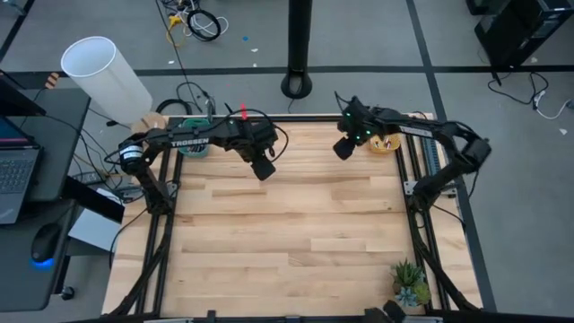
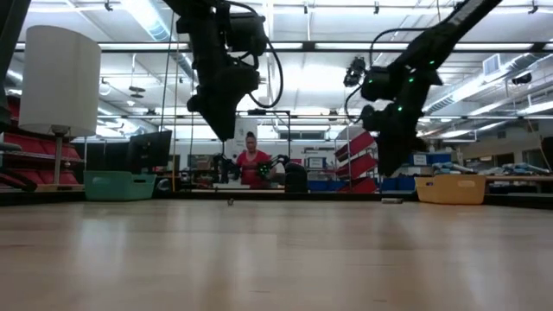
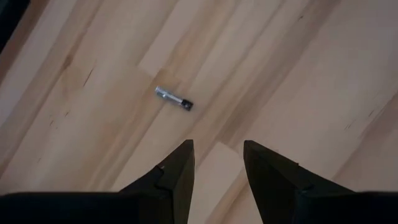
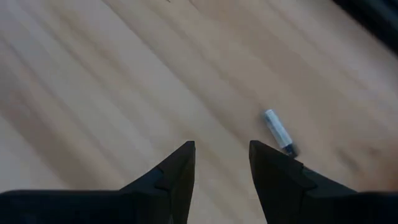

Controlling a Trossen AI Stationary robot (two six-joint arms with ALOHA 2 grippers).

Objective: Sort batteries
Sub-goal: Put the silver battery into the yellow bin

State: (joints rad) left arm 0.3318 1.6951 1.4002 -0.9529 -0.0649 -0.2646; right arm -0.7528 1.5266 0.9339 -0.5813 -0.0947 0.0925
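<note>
Pale wood planks make up the table (image 1: 287, 233), and most of it lies bare, from the middle all the way to the near edge. Both arms hang over the far part, so there is lots of open room in front of them.

The left gripper (image 3: 217, 163) hovers above the wood near the far edge, a bit left of the middle. Its fingers (image 3: 177, 177) stand apart with a gap between them and hold nothing. Just ahead of the tips lies one small battery (image 3: 173, 98), silvery with a dark end, flat on the planks and touching nothing else.

The right gripper (image 4: 222, 163) hangs near the far right corner. Its fingers (image 4: 174, 180) are apart too, with nothing between them. A second battery (image 4: 278, 131), pale with a dark tip, lies flat on the wood just beside one finger, not touching it.

A teal tray (image 1: 195, 148) sits at the far edge behind the left arm, and an orange tray (image 1: 386, 144) sits at the far edge by the right arm. A small green plant (image 1: 410, 284) stands in the near right corner, well apart from both arms.

Off the table on the left stands a white lamp shade (image 1: 103, 76). Far back in the room a person (image 2: 253, 164) sits at a bench.
</note>
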